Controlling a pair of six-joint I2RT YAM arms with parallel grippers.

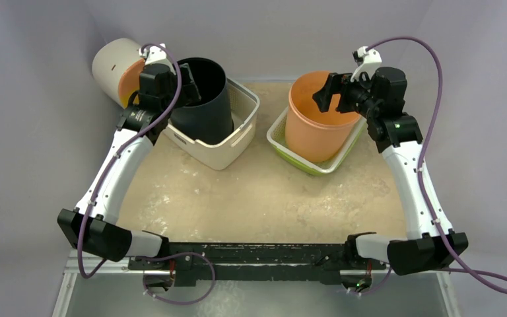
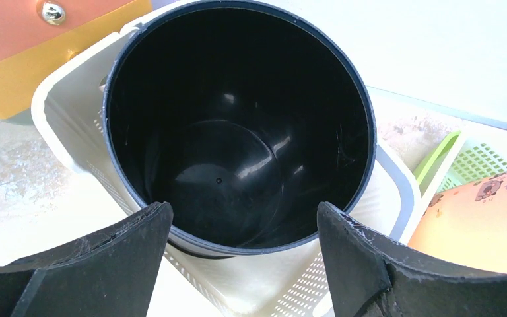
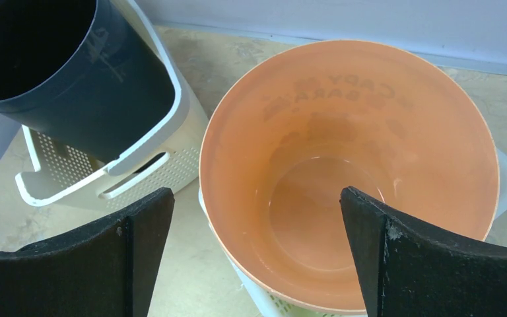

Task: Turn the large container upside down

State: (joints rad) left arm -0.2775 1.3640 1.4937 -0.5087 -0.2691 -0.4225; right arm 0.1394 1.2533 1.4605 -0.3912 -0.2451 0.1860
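A tall black container (image 1: 201, 99) stands upright, mouth up and leaning a little, in a white perforated basket (image 1: 228, 148). An orange container (image 1: 313, 125) stands upright in a green basket (image 1: 317, 165). My left gripper (image 1: 186, 82) is open and empty at the black container's near left rim; in the left wrist view (image 2: 244, 264) its fingers straddle the near rim of the black container (image 2: 237, 132). My right gripper (image 1: 323, 96) is open and empty above the orange container's right rim; in the right wrist view (image 3: 257, 257) the orange container (image 3: 343, 165) is empty inside.
A white cylinder (image 1: 112, 66) with an orange end lies tilted at the back left, behind my left arm. The black container (image 3: 72, 72) and white basket (image 3: 105, 178) also show in the right wrist view. Grey walls enclose the sandy tabletop (image 1: 251, 198).
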